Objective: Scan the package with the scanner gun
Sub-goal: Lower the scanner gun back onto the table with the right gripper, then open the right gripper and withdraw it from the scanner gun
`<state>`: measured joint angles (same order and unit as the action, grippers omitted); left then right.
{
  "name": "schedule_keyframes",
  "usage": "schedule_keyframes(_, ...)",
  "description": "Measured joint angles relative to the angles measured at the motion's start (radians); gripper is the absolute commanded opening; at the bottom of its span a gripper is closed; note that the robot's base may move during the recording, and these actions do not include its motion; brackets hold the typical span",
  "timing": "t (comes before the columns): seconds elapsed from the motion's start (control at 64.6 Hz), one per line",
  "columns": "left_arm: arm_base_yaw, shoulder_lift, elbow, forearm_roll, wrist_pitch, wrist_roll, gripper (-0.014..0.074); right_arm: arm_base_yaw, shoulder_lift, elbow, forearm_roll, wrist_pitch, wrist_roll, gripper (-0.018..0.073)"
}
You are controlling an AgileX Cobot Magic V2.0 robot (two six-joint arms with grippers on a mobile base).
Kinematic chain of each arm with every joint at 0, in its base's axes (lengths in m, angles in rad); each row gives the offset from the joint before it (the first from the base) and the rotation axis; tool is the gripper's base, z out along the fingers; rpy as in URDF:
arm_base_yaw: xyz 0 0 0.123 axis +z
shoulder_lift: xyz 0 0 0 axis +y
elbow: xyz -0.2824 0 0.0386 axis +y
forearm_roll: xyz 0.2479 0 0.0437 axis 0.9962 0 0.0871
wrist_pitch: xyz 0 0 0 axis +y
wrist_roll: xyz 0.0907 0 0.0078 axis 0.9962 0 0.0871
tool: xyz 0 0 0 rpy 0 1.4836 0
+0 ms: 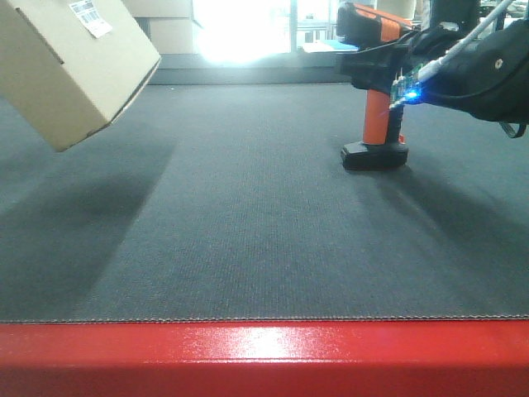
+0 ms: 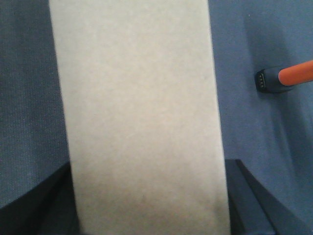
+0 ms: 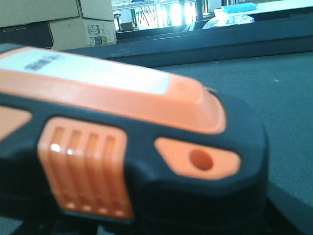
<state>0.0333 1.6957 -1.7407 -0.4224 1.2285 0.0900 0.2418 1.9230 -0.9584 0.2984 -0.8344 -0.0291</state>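
Dark grey, finely woven fabric is seen covering the flat worktop (image 1: 248,231), which is bordered at the near side by a glossy red edge strip (image 1: 264,356). Bright window glare (image 1: 248,25) is seen behind.

At the upper left of the front view, a plain tan cardboard package (image 1: 74,74), box-shaped with sharp corners and a matte surface, is held tilted and clear of the worktop, and a soft shadow is cast beneath it. A small white barcode label (image 1: 91,16) is stuck on its upward face. In the left wrist view, one smooth tan face is gripped by the left pincer (image 2: 149,210), whose dark fingers (image 2: 244,196) are pressed against its two long sides.

Well apart, to the right, an orange-and-black plastic scanner gun (image 1: 376,116) is stood upright. Its chunky black base (image 1: 374,155) is touching the fabric, and its orange handle rises straight from the base. Its upper handle is surrounded by the black right pincer (image 1: 368,66), beside which a small blue light (image 1: 411,97) is lit. Whether that pincer is clamped or merely placed around the handle cannot be told.

In the right wrist view the head is shown close and blurred: a rounded black shell, a smooth orange top plate, a ribbed orange panel (image 3: 85,171) and an oval orange inset with a round hole (image 3: 200,160). Stacked cardboard boxes (image 3: 63,19) are seen in the background.
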Motion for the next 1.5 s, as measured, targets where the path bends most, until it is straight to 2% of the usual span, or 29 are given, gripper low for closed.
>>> schedule_keyframes(0.077, 0.000, 0.000, 0.000, 0.000, 0.000, 0.000, -0.0111, 0.000, 0.000, 0.000, -0.001, 0.000, 0.000, 0.0464)
schedule_keyframes(0.17, 0.000, 0.000, 0.000, 0.000, 0.000, 0.000, -0.0111, 0.000, 0.000, 0.000, -0.003, 0.006, 0.000, 0.0493)
schedule_keyframes(0.759, 0.000, 0.000, 0.000, -0.002, 0.000, 0.000, -0.0111, 0.000, -0.006, -0.001, -0.003, 0.089, -0.025, 0.0494)
schedule_keyframes(1.161, 0.000, 0.000, 0.000, 0.000, 0.000, 0.000, -0.0111, 0.000, -0.098, 0.001, -0.003, 0.250, -0.034, 0.0494)
schedule_keyframes(1.502, 0.000, 0.000, 0.000, 0.083, 0.000, 0.000, -0.0111, -0.027, -0.182, 0.111, -0.003, 0.275, -0.038, 0.0494)
